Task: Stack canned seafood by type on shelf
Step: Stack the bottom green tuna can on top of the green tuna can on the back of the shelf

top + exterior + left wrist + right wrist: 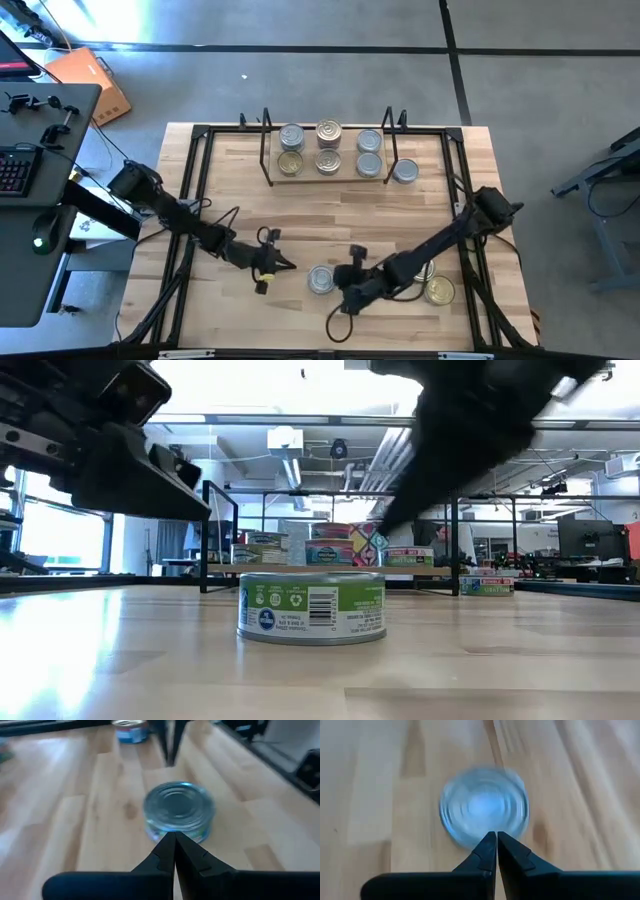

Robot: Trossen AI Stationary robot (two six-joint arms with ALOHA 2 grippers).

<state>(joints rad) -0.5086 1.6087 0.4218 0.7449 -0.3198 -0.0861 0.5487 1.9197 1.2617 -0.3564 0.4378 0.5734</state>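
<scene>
Six tins on shelf: two rows of three on the shelf (275,181) at the far side of the table (240,200); silver-topped tins at left back (291,136) and in the right column (369,141), a gold-toned tin (290,163) at left front.
Tin beside shelf: one silver-topped tin (405,171) stands on the tabletop just outside the shelf's right upright.
Tin at front centre: a silver-topped tin (321,280) with a green label (312,608) stands upright and alone on the wood, between the two grippers (both wrist views look down on it).
Tins at front right: one gold-toned tin (439,291) shows clearly near the right arm; a silver-topped one beside it is partly hidden under the arm.
Left gripper: (283,264) to the left of the centre tin, apart from it; fingers pressed together with nothing between them (174,851).
Right gripper: (342,283) just to the right of the centre tin, fingertips pinched together and empty (496,849); whether they touch the tin I cannot tell.
</scene>
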